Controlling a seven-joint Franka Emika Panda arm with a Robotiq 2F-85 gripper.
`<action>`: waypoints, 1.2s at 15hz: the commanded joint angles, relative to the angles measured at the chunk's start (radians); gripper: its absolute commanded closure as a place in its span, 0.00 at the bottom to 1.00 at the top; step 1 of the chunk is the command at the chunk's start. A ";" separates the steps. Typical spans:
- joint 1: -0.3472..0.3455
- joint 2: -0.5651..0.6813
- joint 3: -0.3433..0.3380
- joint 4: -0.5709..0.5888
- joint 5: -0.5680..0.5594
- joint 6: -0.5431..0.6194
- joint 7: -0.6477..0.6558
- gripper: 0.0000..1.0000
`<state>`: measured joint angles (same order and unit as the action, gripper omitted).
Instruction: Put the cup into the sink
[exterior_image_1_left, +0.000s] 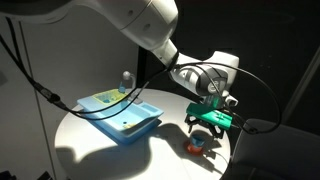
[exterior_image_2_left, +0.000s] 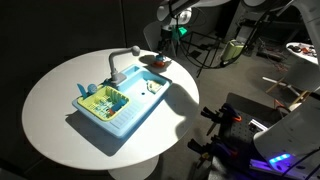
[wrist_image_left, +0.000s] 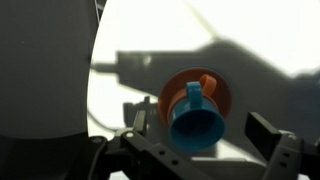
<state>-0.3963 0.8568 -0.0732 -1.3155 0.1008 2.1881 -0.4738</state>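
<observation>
Cup (wrist_image_left: 196, 122) rests on orange saucer (wrist_image_left: 168, 98) on the worktop, squarely between and below your gripper's (wrist_image_left: 203, 130) wide-apart jaws.

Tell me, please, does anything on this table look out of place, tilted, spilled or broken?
Nothing clearly stands out. The cup sits on the orange saucer, under the open hand, apart from the sink. No spill or damage shows. Whether the cup stands fully upright, I cannot tell.
</observation>
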 joint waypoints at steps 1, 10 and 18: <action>-0.017 0.059 0.015 0.097 -0.008 -0.058 0.010 0.00; -0.018 0.139 0.018 0.180 -0.015 -0.098 -0.002 0.00; -0.020 0.183 0.019 0.214 -0.022 -0.100 -0.014 0.00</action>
<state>-0.3965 1.0060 -0.0725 -1.1637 0.0981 2.1229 -0.4760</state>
